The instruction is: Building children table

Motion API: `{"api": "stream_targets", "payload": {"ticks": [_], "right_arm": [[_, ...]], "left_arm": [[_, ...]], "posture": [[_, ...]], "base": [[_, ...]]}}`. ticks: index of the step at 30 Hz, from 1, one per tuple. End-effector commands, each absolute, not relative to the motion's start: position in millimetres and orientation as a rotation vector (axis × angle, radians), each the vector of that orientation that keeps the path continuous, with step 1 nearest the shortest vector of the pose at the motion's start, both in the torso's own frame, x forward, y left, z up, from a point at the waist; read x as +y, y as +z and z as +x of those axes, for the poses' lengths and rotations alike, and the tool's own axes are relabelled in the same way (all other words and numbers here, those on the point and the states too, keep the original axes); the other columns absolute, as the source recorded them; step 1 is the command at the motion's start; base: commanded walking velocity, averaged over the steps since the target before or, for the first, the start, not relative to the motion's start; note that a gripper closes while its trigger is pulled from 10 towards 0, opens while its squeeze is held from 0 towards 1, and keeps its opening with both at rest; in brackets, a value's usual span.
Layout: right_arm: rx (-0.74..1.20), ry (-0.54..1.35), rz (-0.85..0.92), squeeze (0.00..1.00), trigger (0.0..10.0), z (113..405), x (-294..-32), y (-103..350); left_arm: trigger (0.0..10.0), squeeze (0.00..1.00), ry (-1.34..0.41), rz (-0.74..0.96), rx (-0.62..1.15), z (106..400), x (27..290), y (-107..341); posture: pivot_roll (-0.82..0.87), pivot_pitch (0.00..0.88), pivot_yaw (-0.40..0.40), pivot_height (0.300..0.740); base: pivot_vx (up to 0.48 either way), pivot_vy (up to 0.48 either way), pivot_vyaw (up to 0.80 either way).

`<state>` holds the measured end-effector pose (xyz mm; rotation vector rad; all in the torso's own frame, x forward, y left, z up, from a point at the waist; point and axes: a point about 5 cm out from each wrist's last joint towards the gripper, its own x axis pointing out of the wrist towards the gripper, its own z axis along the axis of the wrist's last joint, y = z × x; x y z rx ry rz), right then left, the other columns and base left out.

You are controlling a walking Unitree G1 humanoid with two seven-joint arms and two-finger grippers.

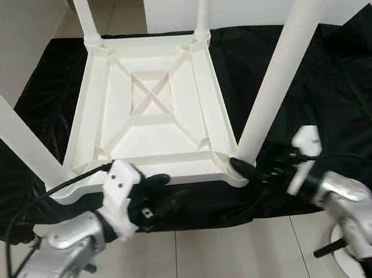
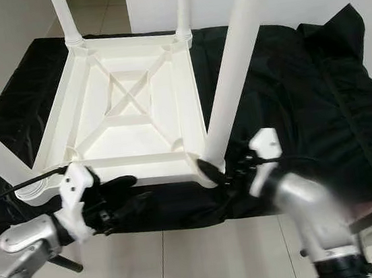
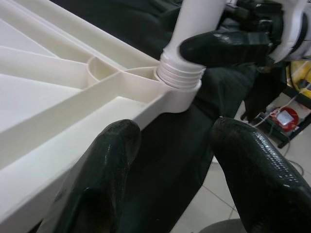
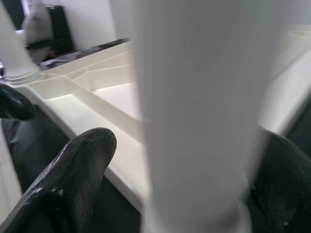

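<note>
So the white kids' table (image 1: 155,109) is flipped upside down on a black cloth (image 1: 329,87). Right claw (image 1: 244,167) is clamped around the near right leg (image 1: 285,59) at its base; left claw (image 1: 162,193) sits spread apart at the near edge.

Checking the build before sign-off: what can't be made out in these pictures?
- Leg tops: all four legs, such as the near right leg, are cut off by the edges of the eye views.
- Thread seating: the right gripper covers that leg's socket in the eye views.
- Right wrist view: the leg is blurred.
- Table: its top faces down, hidden against the black cloth.
</note>
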<state>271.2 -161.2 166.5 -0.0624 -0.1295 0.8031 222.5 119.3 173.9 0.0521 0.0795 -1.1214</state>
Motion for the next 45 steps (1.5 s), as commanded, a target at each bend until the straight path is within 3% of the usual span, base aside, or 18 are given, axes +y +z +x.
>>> {"api": "stream_targets", "payload": {"ticks": [1, 10, 14, 17, 18, 20, 33, 36, 37, 38, 39, 40, 45], "right_arm": [[-0.123, 0.786, -0.075, 0.0, 10.0, 273.8, -160.8, 162.2], [-0.165, 0.698, -0.112, 0.0, 10.0, 298.7, -157.1, 164.6], [-0.175, 0.663, -0.136, 0.0, 10.0, 302.8, -163.1, 165.9], [-0.175, 0.65, -0.147, 0.0, 9.6, 305.2, -166.2, 165.5], [-0.172, 0.648, -0.156, 0.0, 8.1, 305.7, -168.5, 165.6], [-0.172, 0.643, -0.164, 0.0, 7.8, 306.6, -170.7, 165.4], [-0.153, 0.54, -0.168, 0.0, 8.7, 309.7, -195.3, 156.6], [-0.15, 0.543, -0.175, 0.0, 4.9, 307.3, -194.0, 152.2], [-0.15, 0.543, -0.175, 0.0, 4.9, 307.3, -194.0, 152.2], [-0.15, 0.535, -0.177, 0.0, 3.5, 307.5, -196.2, 151.7], [-0.152, 0.523, -0.176, 0.0, 0.9, 308.0, -198.7, 151.9], [-0.154, 0.512, -0.17, 0.0, 0.0, 308.3, -200.5, 152.1], [-0.152, 0.5, -0.159, 0.0, 0.0, 307.2, -201.2, 150.6]], "left_arm": [[10.0, 0.0, -1.102, 0.062, 0.067, 221.5, 115.3, 176.8], [10.0, 0.0, -0.854, 0.031, -0.034, 245.3, 80.0, 180.6], [10.0, 0.0, -0.858, 0.03, -0.073, 248.1, 68.9, 181.8], [10.0, 0.0, -0.876, 0.052, -0.069, 249.6, 64.6, 179.1], [10.0, 0.0, -0.889, 0.063, -0.064, 250.9, 62.9, 178.1], [10.0, 0.0, -0.894, 0.073, -0.072, 251.8, 61.4, 178.1], [10.0, 0.0, -0.937, 0.181, -0.092, 249.9, 63.8, 169.5], [10.0, 0.0, -0.962, 0.19, -0.104, 249.3, 60.5, 169.6], [10.0, 0.0, -0.962, 0.19, -0.104, 249.3, 60.5, 169.6], [10.0, 0.0, -0.967, 0.191, -0.106, 248.9, 59.7, 169.5], [10.0, 0.0, -0.97, 0.193, -0.107, 248.7, 59.0, 169.2], [10.0, 0.0, -0.972, 0.198, -0.11, 248.1, 58.2, 168.7], [10.0, 0.0, -0.973, 0.204, -0.118, 247.8, 55.1, 168.3]], "posture": [[-0.01, 0.12, -0.019, 0.74], [0.0, 0.1, -0.034, 0.74], [0.0, 0.098, -0.036, 0.74], [-0.01, 0.092, -0.039, 0.74], [-0.01, 0.091, -0.039, 0.74], [-0.01, 0.091, -0.04, 0.74], [-0.03, 0.09, -0.035, 0.74], [-0.03, 0.092, -0.034, 0.74], [-0.03, 0.092, -0.034, 0.74], [-0.03, 0.093, -0.033, 0.74], [-0.03, 0.095, -0.032, 0.74], [-0.03, 0.096, -0.034, 0.74], [-0.03, 0.099, -0.035, 0.74]], "base": [[0.0, 0.0, 0.0], [0.0, 0.0, 0.0], [0.0, 0.0, 0.0], [0.0, 0.0, 0.0], [0.0, 0.0, 0.0], [0.0, 0.0, 0.0], [0.0, 0.0, 0.0], [0.0, 0.0, 0.0], [0.0, 0.0, 0.0], [0.0, 0.0, 0.0], [0.0, 0.0, 0.0], [0.0, 0.0, 0.0], [0.0, 0.0, 0.0]]}}
